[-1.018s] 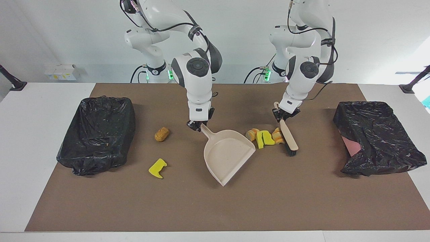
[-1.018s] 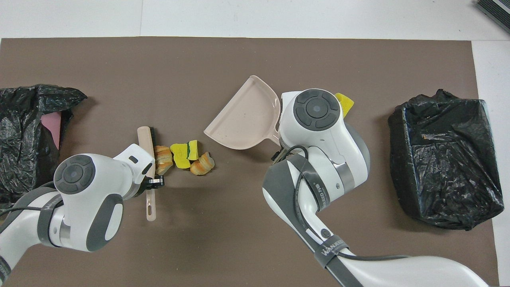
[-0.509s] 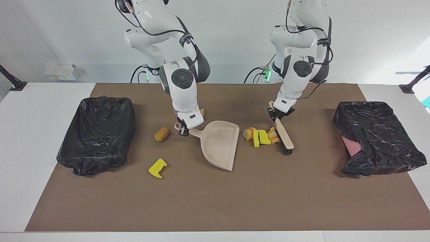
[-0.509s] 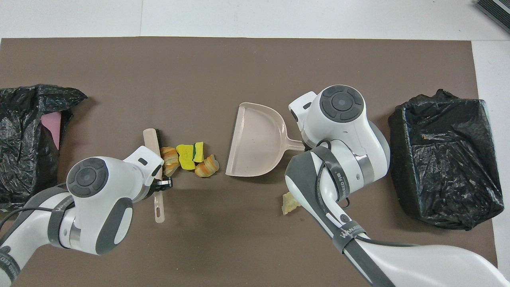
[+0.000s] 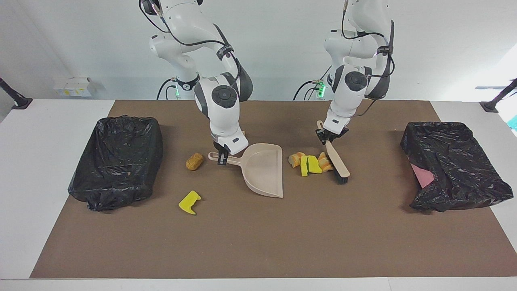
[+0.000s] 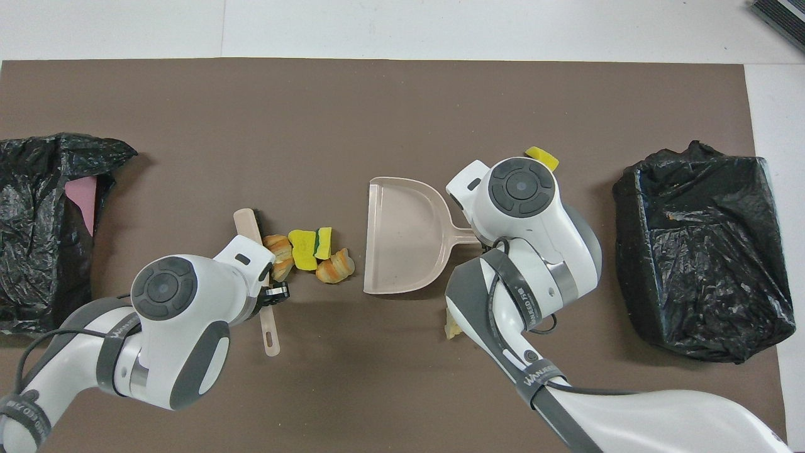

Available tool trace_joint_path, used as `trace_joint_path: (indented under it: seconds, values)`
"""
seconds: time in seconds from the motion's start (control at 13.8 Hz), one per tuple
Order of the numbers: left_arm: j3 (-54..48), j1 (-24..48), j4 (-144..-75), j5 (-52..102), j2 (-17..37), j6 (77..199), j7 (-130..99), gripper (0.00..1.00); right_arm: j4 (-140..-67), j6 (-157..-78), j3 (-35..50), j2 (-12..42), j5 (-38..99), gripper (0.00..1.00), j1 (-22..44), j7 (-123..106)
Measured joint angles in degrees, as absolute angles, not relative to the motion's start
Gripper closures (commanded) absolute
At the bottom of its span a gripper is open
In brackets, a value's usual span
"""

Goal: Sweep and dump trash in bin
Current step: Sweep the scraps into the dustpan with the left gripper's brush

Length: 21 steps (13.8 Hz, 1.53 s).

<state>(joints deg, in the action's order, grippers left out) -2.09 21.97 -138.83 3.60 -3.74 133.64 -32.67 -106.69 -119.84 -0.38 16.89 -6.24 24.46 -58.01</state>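
Observation:
My right gripper (image 5: pixel 221 158) is shut on the handle of the beige dustpan (image 5: pixel 262 169), which lies low over the mat with its straight open edge toward a pile of trash (image 5: pixel 309 163) of yellow and tan-orange scraps. My left gripper (image 5: pixel 324 139) is shut on the brush (image 5: pixel 338 167), whose bristles rest against the pile on the side toward the left arm's end. In the overhead view the pile (image 6: pixel 311 251) lies between the brush (image 6: pixel 246 221) and the dustpan (image 6: pixel 402 239). Loose trash: a tan lump (image 5: pixel 194 161), a yellow scrap (image 5: pixel 190 202) and a pale scrap (image 6: pixel 453 324).
A bin lined with a black bag (image 5: pixel 117 157) stands at the right arm's end of the brown mat. A second black-bagged bin (image 5: pixel 452 161), with something pink showing in it, stands at the left arm's end. White table (image 5: pixel 48 121) borders the mat.
The right gripper has swung the dustpan round so its open edge faces the pile. The left gripper has pushed the brush and the pile toward the dustpan.

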Motion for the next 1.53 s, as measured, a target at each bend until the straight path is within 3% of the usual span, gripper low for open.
trace_joint_path:
  seconds: [0.36, 0.65, 0.95, 1.53]
  values:
    - [-2.29, 29.26, -138.38, 9.17, -3.68, 137.35, -40.72, 1.0, -107.64, -121.02, -0.35, 16.89, -6.8, 1.0, 25.3, -59.77]
    - [-3.1, 34.21, -133.08, 11.83, -0.21, 140.07, -43.48, 1.0, -107.68, -121.08, -0.35, 16.88, -6.83, 1.0, 25.3, -59.81]
    - [-6.9, 34.4, -128.5, 11.87, 2.85, 141.7, -43.84, 1.0, -107.72, -121.09, -0.36, 16.88, -6.84, 1.0, 25.3, -59.81]
    - [-13.96, 34.53, -126.04, 11.95, 3.17, 143.07, -44.51, 1.0, -107.85, -121.15, -0.36, 16.88, -6.84, 1.0, 25.16, -59.81]
